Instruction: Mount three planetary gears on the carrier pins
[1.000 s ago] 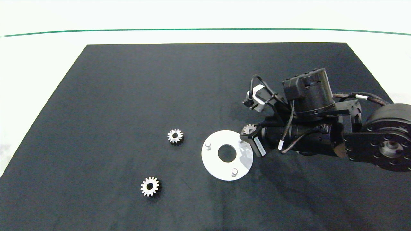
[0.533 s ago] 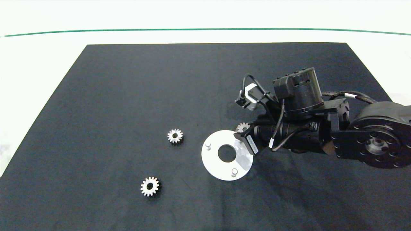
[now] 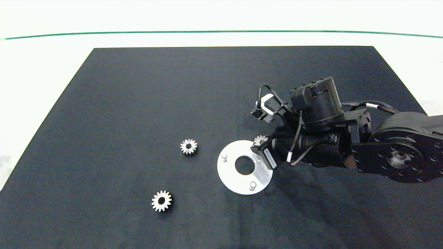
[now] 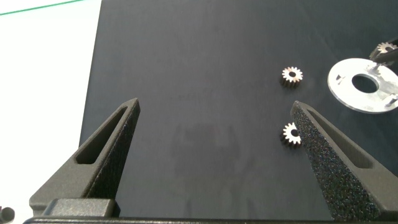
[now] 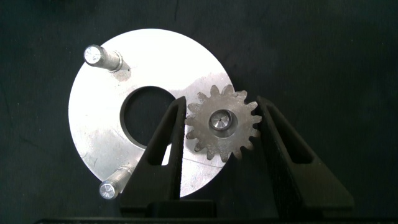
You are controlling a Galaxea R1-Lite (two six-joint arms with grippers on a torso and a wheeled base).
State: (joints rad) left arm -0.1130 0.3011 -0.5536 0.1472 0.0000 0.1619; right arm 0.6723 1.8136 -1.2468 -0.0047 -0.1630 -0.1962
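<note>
My right gripper (image 3: 260, 148) reaches in from the right over the white carrier disc (image 3: 230, 173). It is shut on one silvery planetary gear (image 5: 222, 121), with a finger on each side of the teeth. The gear sits over the disc's right edge, and the top of a carrier pin (image 5: 221, 119) shows in its bore. Two other pins (image 5: 99, 56) (image 5: 111, 188) stand bare. Two more gears (image 3: 188, 146) (image 3: 161, 201) lie flat on the mat, left of the disc. My left gripper (image 4: 214, 104) hangs open above the mat's left side, holding nothing.
A black mat (image 3: 138, 86) covers the white table (image 3: 41, 62), with a green line (image 3: 138, 33) along the far side. The right arm's bulky wrist and elbow (image 3: 398, 155) fill the mat's right part.
The right arm has moved left, carrying the gear from beside the disc's far right rim to over the pin there. The two loose gears and the disc have not moved.
</note>
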